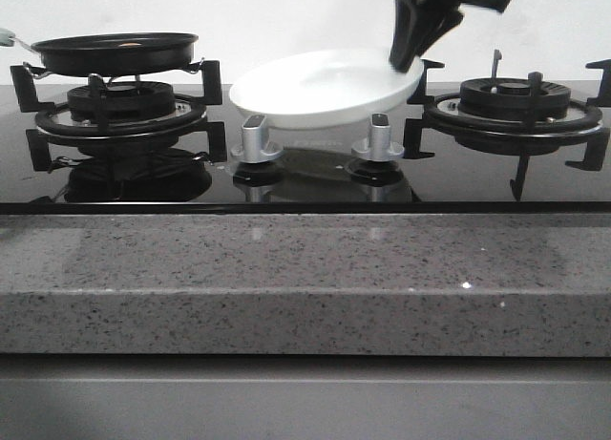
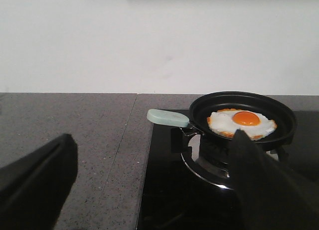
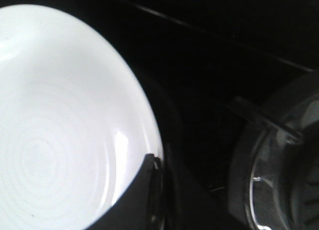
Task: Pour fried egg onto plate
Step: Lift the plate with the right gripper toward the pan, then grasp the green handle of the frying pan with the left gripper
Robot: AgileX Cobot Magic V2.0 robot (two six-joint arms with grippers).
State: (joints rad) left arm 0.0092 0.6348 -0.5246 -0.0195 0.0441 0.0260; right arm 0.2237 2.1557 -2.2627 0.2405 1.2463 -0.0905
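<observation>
The fried egg, white with an orange yolk, lies flat in a small black frying pan with a pale green handle. The pan sits on the left burner. My left gripper is open and empty, short of the handle, and does not show in the front view. My right gripper is shut on the right rim of the white plate. It holds the plate slightly tilted above the middle of the hob. In the right wrist view one finger lies over the plate's rim.
Two silver knobs stand under the plate. The right burner grate is right of the plate. The grey speckled counter lies left of the black glass hob. A white wall is behind.
</observation>
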